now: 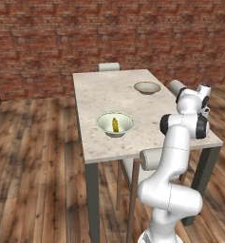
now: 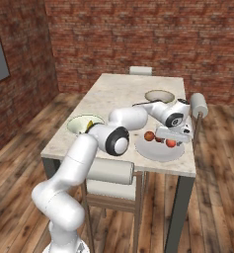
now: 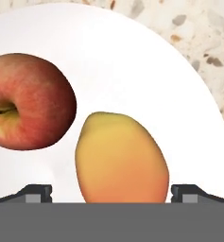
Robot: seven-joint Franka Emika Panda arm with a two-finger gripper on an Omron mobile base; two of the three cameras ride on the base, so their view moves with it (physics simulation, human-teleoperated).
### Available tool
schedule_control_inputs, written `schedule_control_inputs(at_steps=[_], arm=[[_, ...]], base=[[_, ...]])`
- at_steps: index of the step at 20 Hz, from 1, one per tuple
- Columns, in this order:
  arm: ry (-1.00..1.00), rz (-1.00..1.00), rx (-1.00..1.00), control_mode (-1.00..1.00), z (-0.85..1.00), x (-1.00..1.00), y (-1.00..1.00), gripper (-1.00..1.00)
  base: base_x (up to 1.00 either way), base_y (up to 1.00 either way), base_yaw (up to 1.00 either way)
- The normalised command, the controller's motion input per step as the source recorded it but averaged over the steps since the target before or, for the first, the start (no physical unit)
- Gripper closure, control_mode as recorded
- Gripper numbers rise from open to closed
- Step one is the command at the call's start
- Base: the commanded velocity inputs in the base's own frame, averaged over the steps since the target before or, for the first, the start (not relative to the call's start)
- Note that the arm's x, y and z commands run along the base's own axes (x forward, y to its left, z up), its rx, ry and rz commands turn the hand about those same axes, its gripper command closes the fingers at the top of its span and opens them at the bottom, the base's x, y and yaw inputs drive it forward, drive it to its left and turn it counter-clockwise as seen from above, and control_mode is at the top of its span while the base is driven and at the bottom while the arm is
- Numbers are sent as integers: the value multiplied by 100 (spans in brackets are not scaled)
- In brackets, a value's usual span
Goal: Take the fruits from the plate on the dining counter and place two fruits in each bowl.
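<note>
Right now the hand hangs low over the plate on the bench, its fingers spread wide on either side of an orange-yellow fruit. A red apple lies at ten o'clock from that fruit. The yellow fruit sits inside the pale green bowl; the tan bowl stands at one o'clock from it.

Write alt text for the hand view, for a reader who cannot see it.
An orange-yellow mango-like fruit lies between the two tips of the open claw on a white plate. A red apple sits beside it on the plate, and the speckled counter shows beyond the rim.
</note>
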Motion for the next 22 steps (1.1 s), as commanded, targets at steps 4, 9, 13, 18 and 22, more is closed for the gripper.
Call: schedule_control_inputs(at_steps=[4, 9, 13, 18, 22], arm=[[0, 0, 0, -100, -10, 5, 0, -100], [0, 0, 0, -100, -20, 2, 0, 100], [0, 0, 0, -100, 12, -2, 5, 100], [0, 0, 0, -100, 67, -53, 20, 100], [0, 0, -6, -100, 46, -100, 81, 100]], base=[[0, 0, 0], [0, 0, 0], [0, 0, 0], [0, 0, 0], [0, 0, 0]])
